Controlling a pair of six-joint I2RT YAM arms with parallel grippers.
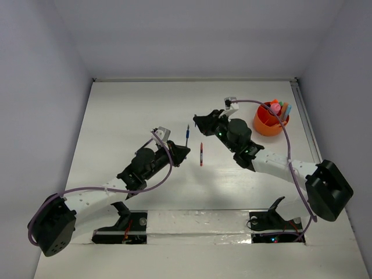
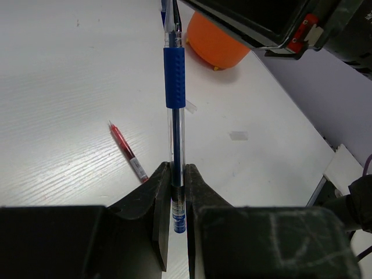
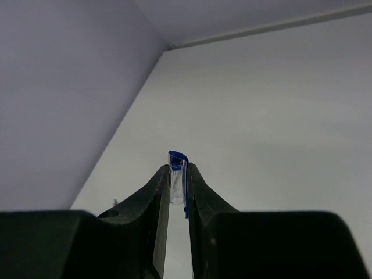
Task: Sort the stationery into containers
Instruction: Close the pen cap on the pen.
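Left gripper (image 2: 175,174) pinches the blue pen (image 2: 174,78); right gripper (image 3: 177,173) pinches a clear cap (image 3: 178,160). Capping seems underway. Next, line the cap up with the pen's far tip.

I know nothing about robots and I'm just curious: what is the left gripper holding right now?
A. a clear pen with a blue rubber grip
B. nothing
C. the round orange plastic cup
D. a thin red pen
A: in the left wrist view the clear pen with a blue rubber grip is clamped in the left gripper, while the thin red pen lies loose on the white table.
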